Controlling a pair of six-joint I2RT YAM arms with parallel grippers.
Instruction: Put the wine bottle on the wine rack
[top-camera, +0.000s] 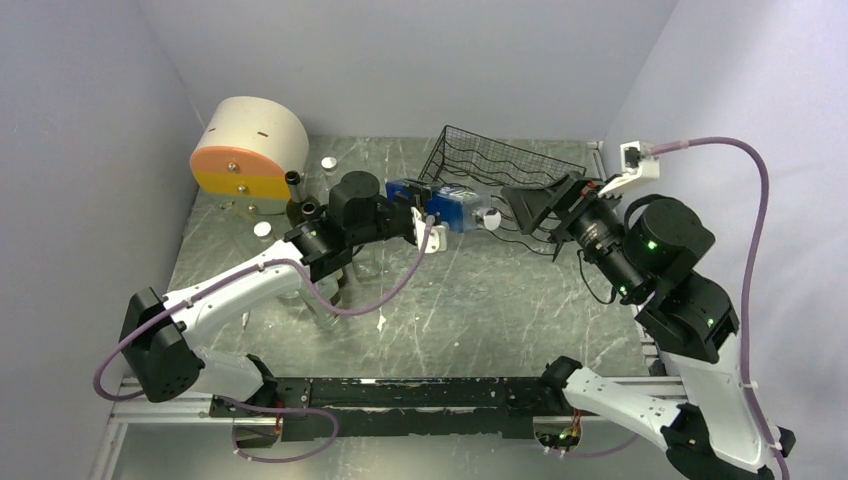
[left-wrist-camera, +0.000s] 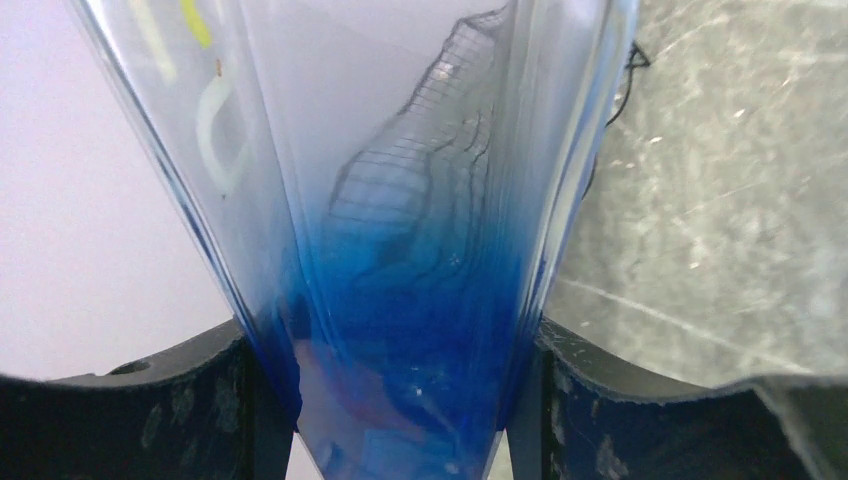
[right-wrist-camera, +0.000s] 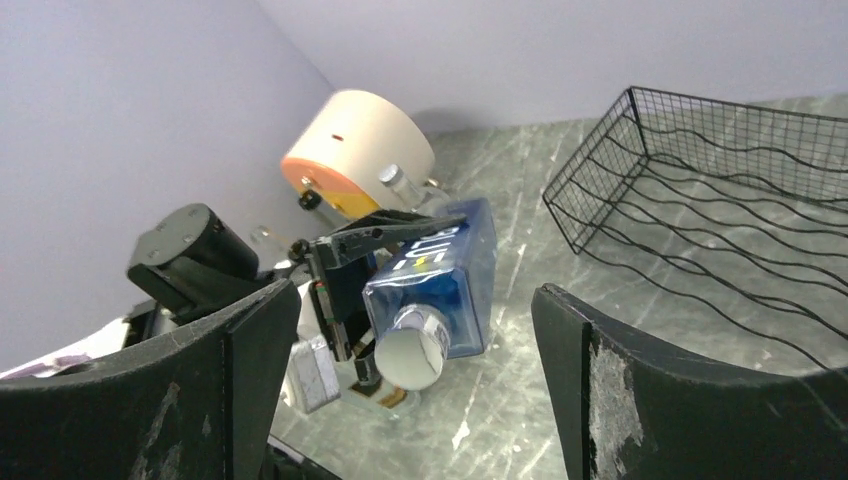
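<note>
Bottle (top-camera: 452, 206), blue and square-sided with a white cap, lies level in the air above the tabletop (top-camera: 480, 300). It is clamped near its base in the left claw (top-camera: 424, 204), which pinches its two flat sides. Its cap points at the right claw (top-camera: 521, 208), which gapes wide and holds nothing, near the cap but apart from it. Behind both stands the black wire rack (top-camera: 505, 163), with no bottle on it. Far left sits a cream and orange drum (top-camera: 246, 150).

Lab booth: plain walls (top-camera: 400, 60) enclosing marbled tabletop (top-camera: 480, 300).
</note>
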